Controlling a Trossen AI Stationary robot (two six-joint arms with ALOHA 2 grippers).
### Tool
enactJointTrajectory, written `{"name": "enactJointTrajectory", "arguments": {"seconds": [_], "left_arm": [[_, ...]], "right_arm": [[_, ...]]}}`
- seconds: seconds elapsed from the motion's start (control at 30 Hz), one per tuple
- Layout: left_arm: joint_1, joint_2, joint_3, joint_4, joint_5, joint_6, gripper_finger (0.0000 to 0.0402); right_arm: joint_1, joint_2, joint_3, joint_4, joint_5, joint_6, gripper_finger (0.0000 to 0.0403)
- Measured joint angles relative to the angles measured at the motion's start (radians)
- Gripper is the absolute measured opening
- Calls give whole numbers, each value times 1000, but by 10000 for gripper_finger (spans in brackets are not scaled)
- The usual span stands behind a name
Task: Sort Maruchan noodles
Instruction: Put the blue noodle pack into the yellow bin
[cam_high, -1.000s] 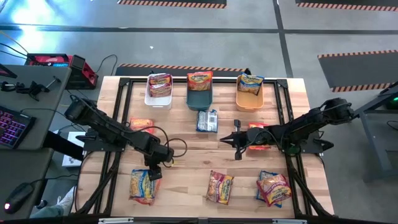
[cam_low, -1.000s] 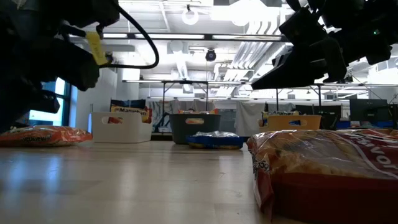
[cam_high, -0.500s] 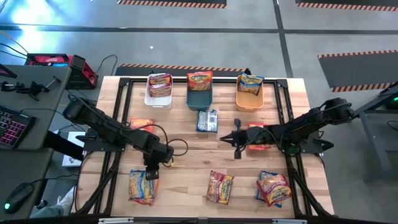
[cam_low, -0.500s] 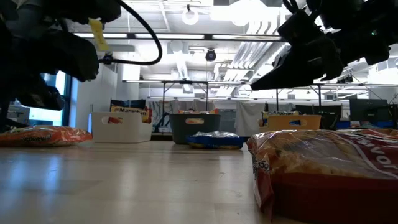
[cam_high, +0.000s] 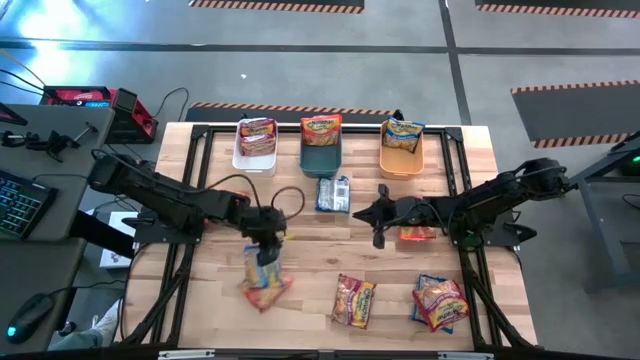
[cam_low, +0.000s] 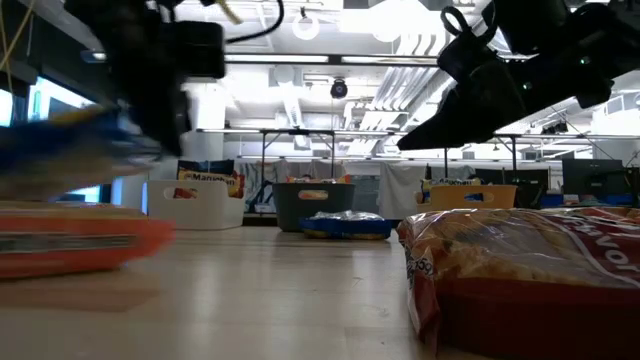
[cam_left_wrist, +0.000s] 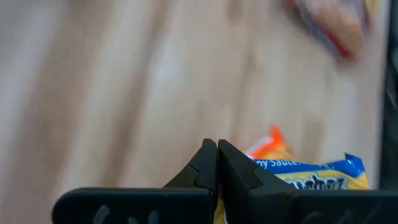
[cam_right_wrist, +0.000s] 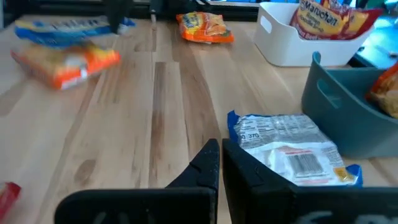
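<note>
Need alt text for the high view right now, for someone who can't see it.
Seen from above, the left gripper is shut on a blue-and-yellow noodle packet over an orange packet on the wooden table. The right gripper, shut and empty, hovers mid-table. White bin, teal bin and orange bin line the far edge.

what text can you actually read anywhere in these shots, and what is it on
"Maruchan": on the packet standing in the white bin.
"Maruchan": on the packet in that bin, low view.
"370": on the blue packet's back label; other print and barcode digits too small.
Left gripper's packet: cut off, blurred.
High view: too small.
</note>
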Motion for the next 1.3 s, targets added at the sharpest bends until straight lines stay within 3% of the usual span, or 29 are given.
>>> {"name": "enactJointTrajectory", "arguments": {"seconds": [0.17,0.43,0.57,0.83,1.1,1.3], "left_arm": [[12,3,0,149,-192,-24,0],[12,7,0,372,-417,56,0],[13,7,0,454,-448,127,0],[13,7,0,510,-481,196,0],[14,7,0,520,-501,204,0],[13,7,0,526,-502,206,0]], "right_arm": [[0,0,0,24,-59,122,45],[0,0,111,-9,-87,326,208],[-11,19,227,-148,-97,327,268],[-46,240,491,-363,-139,270,283],[-32,429,730,-553,-53,196,283],[-18,473,782,-556,13,143,282]]}}
